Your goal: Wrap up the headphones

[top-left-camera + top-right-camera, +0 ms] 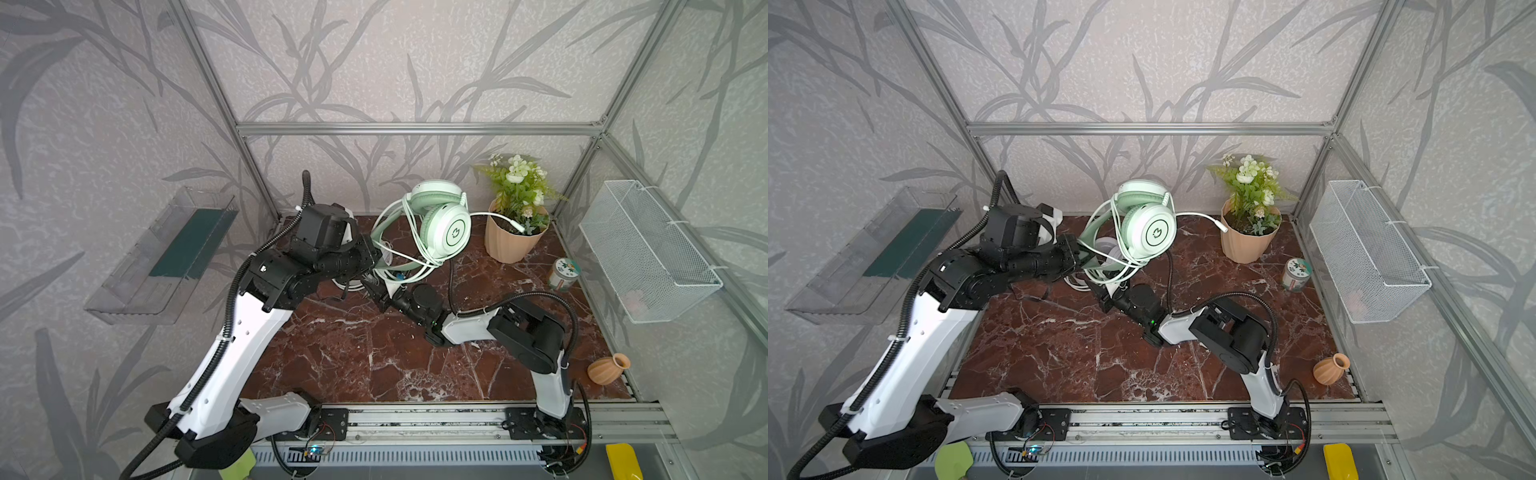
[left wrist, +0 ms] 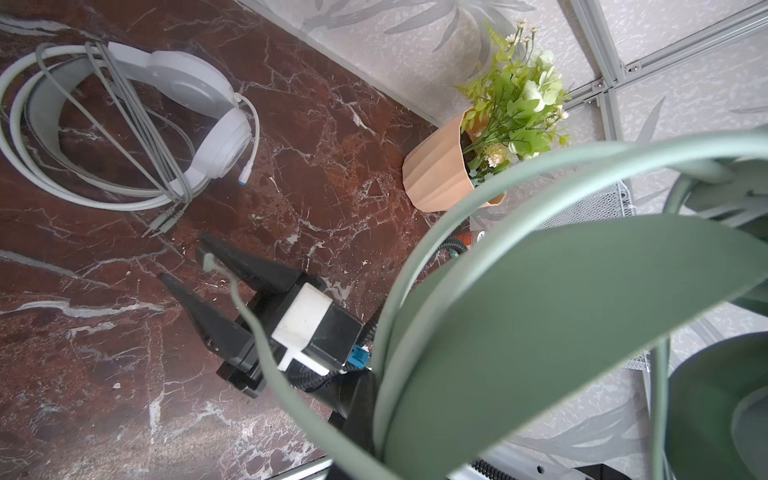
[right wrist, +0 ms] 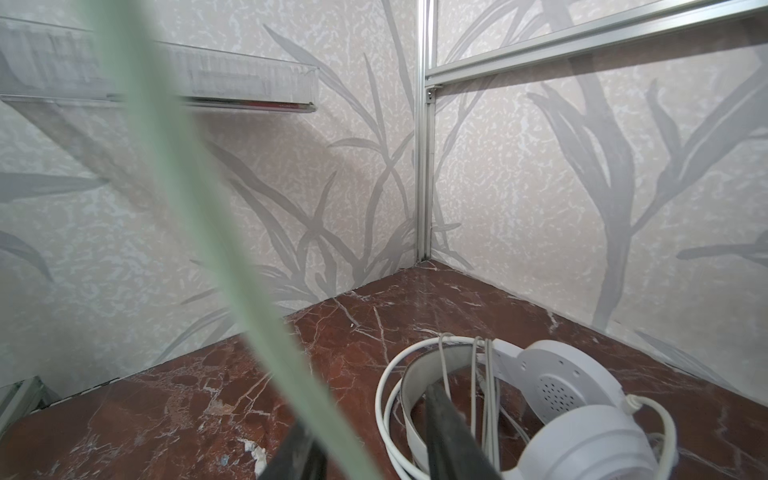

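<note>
Headphones are two headsets, and they are at different stages. In both top views the mint green headset (image 1: 451,232) hangs in the air over the far part of the surface (image 1: 353,357), carried at its headband by the left claw (image 1: 375,254), which is clamped on the band. Its cable (image 1: 409,216) makes several loops round the band and the cups, and the microphone arm sticks out free toward the plant pot (image 1: 511,245). The right claw (image 1: 374,291) is low, just under the loops. Of the white headset (image 1: 1075,284) only small parts show below the green one, near the far edge. In the left wrist view the white headset (image 2: 195,83) lies flat on the surface with its cable wound across the headband and the plugs just beside it, so I judge this one finished. The right claw (image 2: 185,259) has its jaws apart there, and a thin green strand (image 2: 249,328) runs over it. I cannot tell whether the jaws touch it. In the right wrist view a blurred green strand passes down between the two dark fingers (image 3: 444,428), which are apart. As I judge, what is left is to wind in the loose ends and lay the green headset down.
</note>
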{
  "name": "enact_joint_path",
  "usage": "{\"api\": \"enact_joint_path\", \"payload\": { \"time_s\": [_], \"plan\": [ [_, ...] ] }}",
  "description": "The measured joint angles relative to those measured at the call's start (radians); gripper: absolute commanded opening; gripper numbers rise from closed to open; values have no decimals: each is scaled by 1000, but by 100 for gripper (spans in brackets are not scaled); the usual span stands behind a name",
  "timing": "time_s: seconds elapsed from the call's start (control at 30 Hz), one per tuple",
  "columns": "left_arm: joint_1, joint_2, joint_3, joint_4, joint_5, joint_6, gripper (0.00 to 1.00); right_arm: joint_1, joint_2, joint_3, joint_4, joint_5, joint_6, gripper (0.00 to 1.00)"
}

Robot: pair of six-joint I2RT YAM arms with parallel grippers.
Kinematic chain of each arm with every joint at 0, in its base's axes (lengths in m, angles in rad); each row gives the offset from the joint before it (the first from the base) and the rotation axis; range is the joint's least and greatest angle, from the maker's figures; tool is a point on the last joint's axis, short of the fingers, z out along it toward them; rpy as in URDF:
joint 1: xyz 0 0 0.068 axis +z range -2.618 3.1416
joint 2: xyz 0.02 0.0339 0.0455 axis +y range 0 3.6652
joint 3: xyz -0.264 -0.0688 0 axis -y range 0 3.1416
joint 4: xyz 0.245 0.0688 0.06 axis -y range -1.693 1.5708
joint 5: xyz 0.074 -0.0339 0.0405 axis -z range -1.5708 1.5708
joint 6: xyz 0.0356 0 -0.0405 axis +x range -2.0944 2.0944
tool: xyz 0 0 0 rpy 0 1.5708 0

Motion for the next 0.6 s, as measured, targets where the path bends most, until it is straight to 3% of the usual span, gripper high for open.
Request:
{"api": "enact_joint_path", "payload": {
  "time_s": [0.13, 0.27, 0.6],
  "plan": [
    [-5, 0, 2, -3, -2, 0, 0, -1, 0, 9, -14, -7, -14, 14],
    [-7, 0, 1, -8, -3, 0, 0, -23, -4, 10, -46, -3, -15, 1],
    [-44, -10, -85, -16, 48, 8, 0, -277, -109, 92, -169, 59, 90, 0]
  ]
}}
